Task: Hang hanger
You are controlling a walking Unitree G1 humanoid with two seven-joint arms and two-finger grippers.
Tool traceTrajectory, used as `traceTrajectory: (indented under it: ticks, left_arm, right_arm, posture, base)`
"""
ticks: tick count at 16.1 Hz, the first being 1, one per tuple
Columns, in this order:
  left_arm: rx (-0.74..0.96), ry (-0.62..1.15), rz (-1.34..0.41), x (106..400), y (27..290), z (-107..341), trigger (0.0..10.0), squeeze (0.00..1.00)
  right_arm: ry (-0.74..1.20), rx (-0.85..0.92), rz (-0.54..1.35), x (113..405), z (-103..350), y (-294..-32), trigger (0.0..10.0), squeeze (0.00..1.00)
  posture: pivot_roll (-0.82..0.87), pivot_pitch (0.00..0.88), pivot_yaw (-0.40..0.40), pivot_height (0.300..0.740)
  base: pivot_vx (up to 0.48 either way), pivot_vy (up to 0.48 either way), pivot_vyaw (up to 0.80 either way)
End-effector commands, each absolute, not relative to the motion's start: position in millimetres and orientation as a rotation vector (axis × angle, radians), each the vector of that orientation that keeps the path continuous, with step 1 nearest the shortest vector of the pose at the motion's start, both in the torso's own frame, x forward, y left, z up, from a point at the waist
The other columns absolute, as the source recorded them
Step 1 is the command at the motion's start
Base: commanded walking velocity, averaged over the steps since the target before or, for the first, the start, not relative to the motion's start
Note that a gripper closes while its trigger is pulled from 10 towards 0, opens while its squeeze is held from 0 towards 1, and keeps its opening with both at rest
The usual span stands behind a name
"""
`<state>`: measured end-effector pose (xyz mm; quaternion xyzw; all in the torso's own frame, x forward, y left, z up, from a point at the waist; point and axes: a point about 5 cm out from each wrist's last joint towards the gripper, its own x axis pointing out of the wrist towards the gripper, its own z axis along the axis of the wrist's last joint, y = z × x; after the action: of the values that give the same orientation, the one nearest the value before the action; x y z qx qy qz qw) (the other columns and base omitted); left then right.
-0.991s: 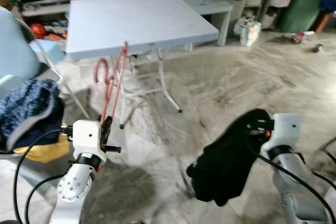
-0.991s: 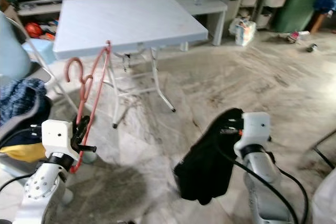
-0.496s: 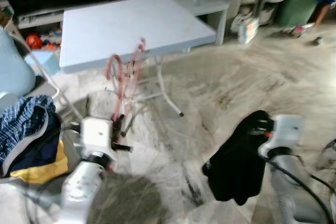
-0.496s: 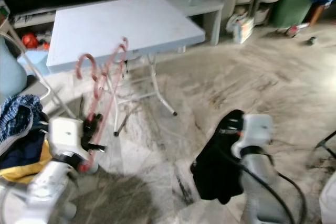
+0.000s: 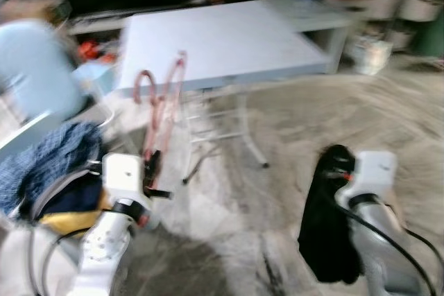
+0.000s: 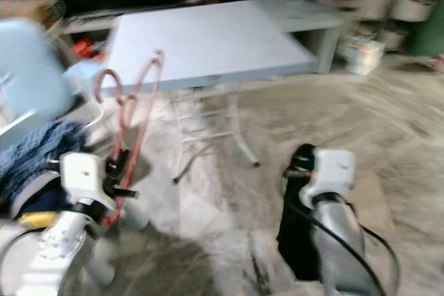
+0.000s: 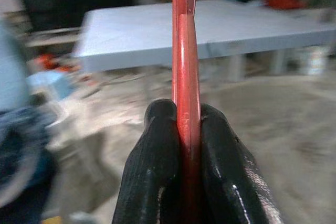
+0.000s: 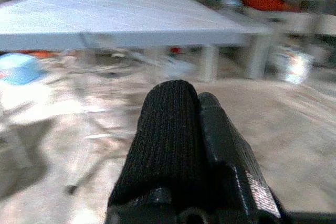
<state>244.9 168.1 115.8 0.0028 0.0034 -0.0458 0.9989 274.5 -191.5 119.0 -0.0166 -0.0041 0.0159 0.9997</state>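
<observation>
Left pincer (image 7: pixel 186 129) grips the hanger (image 5: pixel 161 109), clamped tight. Right pincer (image 8: pixel 197 124) holds a black cloth (image 5: pixel 327 233). Hanging is not done; no rail visible.

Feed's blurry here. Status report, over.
Left gripper shut on pink hanger. Right gripper shut on black garment. White folding table ahead, nothing hung.

The picture is blurred. The left hand (image 6: pixel 116 171), at about eight o'clock, grips a pink hanger (image 6: pixel 132 119) standing nearly upright. A black garment (image 6: pixel 295 230) hangs at the right hand (image 6: pixel 300 163), near five o'clock. The pale folding surface (image 6: pixel 208 39) stands at twelve, with what looks like heaped clothes (image 6: pixel 38 161) at nine.
</observation>
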Motion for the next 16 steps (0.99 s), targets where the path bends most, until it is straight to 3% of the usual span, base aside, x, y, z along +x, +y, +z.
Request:
traceTrajectory:
  ticks: [1,5,10,16]
  left_arm:
    - [-0.001,-0.014,-0.107,250.2,162.1,121.1,10.0,0.00]
    - [-0.014,-0.010,-0.076,254.1,162.0,120.0,10.0,0.00]
    - [-0.042,0.010,-0.130,252.5,152.9,115.6,10.0,0.00]
    - [-0.053,-0.006,-0.165,253.5,148.8,118.5,10.0,0.00]
  right_arm:
    - [-0.033,-0.053,0.018,273.9,126.3,-198.8,10.0,0.00]
    - [-0.057,-0.040,0.003,278.4,133.3,-200.7,10.0,0.00]
    - [-0.040,-0.031,-0.027,278.7,130.8,-199.5,10.0,0.00]
    - [-0.052,-0.044,-0.007,280.5,132.7,-198.1,10.0,0.00]
  posture:
    - [0.00,0.000,0.023,0.740]
    - [0.00,0.000,0.011,0.740]
    - [0.00,0.000,0.007,0.740]
    - [0.00,0.000,0.011,0.740]
  base:
    - [0.307,0.352,0.58]
    - [0.310,0.367,0.35]
    - [0.000,0.000,0.00]
    - [0.194,0.000,-0.60]
